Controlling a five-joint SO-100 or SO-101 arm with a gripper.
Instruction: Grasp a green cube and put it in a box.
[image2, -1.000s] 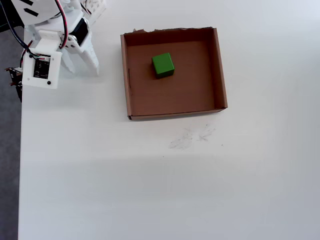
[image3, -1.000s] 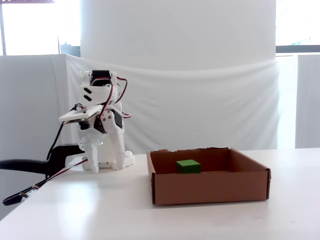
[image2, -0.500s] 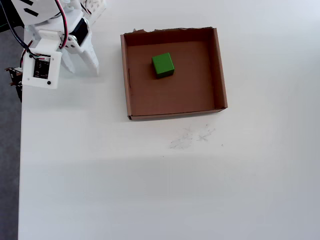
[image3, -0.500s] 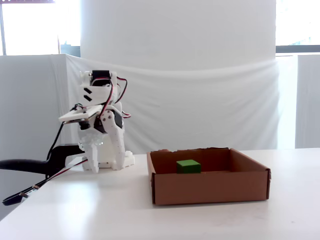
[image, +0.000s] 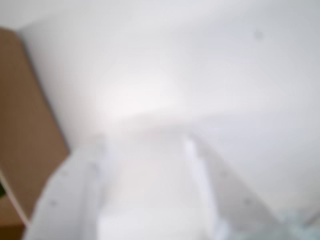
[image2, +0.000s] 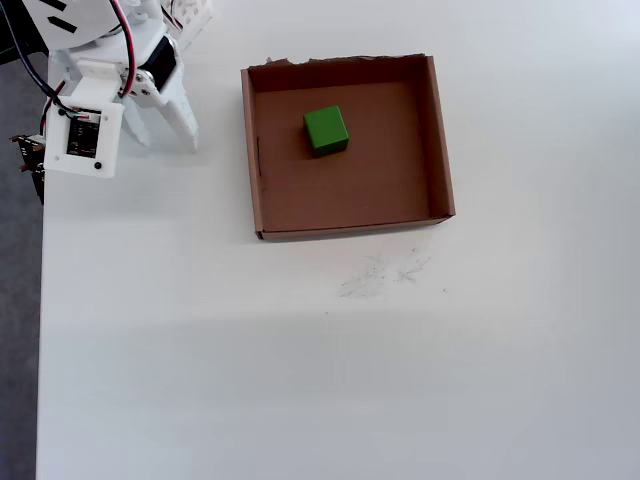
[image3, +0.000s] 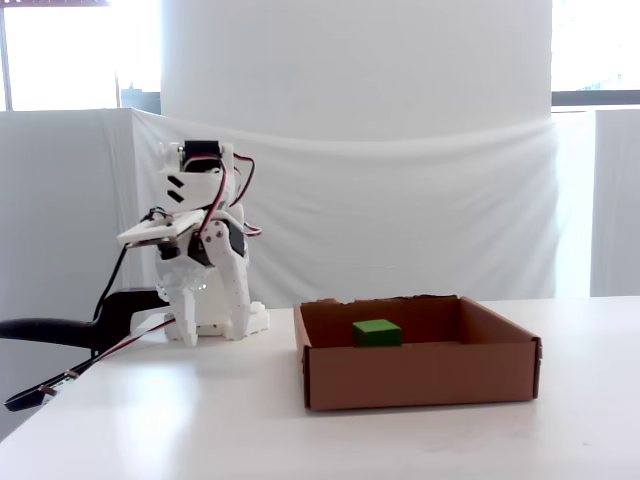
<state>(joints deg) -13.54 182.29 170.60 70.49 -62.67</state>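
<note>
The green cube (image2: 325, 130) lies inside the brown cardboard box (image2: 350, 228), toward its back left part in the overhead view. It also shows in the fixed view (image3: 377, 332), behind the box's front wall (image3: 420, 375). My gripper (image2: 165, 143) is empty and points down at the table to the left of the box, close to the arm's base, in the fixed view too (image3: 210, 335). Its white fingers stand apart. The wrist view is blurred and shows the two fingers (image: 70, 195) over bare white table.
The white table's left edge (image2: 40, 330) runs down the overhead view, with dark cables (image3: 60, 335) hanging off it. A blurred brown surface (image: 25, 125) fills the left of the wrist view. Faint pencil marks (image2: 385, 272) lie in front of the box.
</note>
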